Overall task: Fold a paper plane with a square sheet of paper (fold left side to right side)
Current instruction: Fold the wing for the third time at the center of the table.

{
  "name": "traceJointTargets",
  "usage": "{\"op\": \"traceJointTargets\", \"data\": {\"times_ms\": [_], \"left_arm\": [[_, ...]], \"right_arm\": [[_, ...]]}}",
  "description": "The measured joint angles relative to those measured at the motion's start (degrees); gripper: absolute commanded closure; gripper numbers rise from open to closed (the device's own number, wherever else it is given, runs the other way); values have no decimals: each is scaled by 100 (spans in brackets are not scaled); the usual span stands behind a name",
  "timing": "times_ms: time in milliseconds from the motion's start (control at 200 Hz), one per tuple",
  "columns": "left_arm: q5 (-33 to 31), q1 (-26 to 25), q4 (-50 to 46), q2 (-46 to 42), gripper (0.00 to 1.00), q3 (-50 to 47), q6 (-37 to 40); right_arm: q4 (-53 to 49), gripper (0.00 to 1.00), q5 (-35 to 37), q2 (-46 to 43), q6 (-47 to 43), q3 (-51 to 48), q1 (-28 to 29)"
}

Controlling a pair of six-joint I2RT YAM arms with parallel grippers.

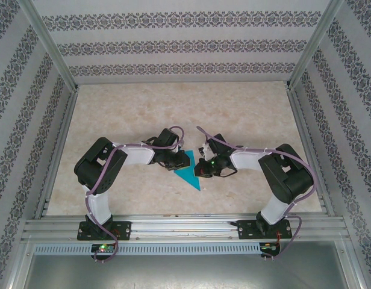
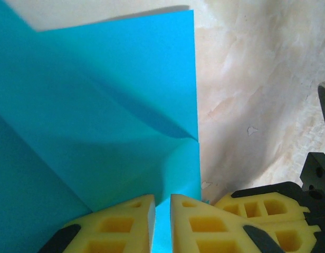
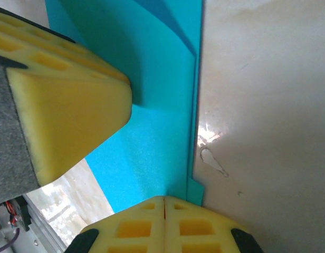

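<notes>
1. Paper (image 1: 188, 171): matte teal, folded into a creased, layered triangle, flat on the marbled beige table (image 1: 143, 114) between both grippers.
2. Its long axis runs far-to-near, with the sharp tip pointing near-right.
3. The left gripper (image 2: 162, 221) has its yellow jaws slightly apart over it; the right gripper (image 3: 163, 211) has its jaws pressed together.

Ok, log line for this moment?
paper: partly folded triangle | left gripper: narrow gap, over paper | right gripper: shut, at paper's edge

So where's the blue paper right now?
In the top view, the blue paper lies on the table, between the left gripper and the right gripper.
</notes>
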Motion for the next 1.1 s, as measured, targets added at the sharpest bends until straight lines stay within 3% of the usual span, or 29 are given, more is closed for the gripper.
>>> {"op": "traceJointTargets", "data": {"times_ms": [495, 1099], "left_arm": [[50, 212, -42, 0, 77, 48, 131], [-39, 949, -393, 63, 77, 293, 623]], "right_arm": [[-699, 100, 896, 192, -293, 610, 411], [-922, 100, 1091, 262, -459, 796, 474]]}}
